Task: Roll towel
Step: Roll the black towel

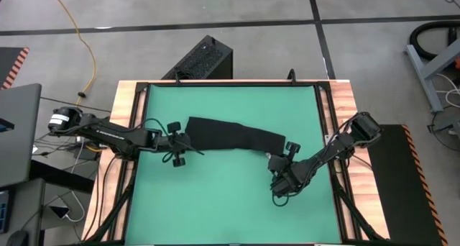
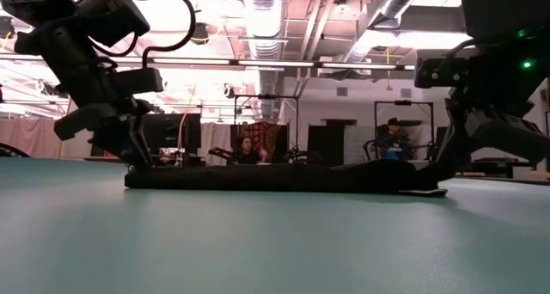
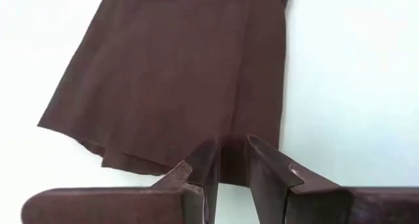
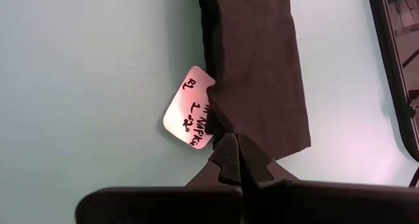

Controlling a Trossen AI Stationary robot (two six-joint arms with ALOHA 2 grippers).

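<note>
Soft black cloth towel (image 1: 233, 137), folded into a long flat strip, lies across the middle of the green mat (image 1: 230, 203) on the table. I have the left hand (image 1: 180, 147) at the strip's left end, fingers (image 3: 204, 175) narrowly parted over the hem. The right hand (image 1: 279, 167), at the opposite end beside the white handwritten tag (image 4: 190, 116), is pressed closed. I judge the cloth light, limp and easily creased; best gripped at an end hem.
</note>
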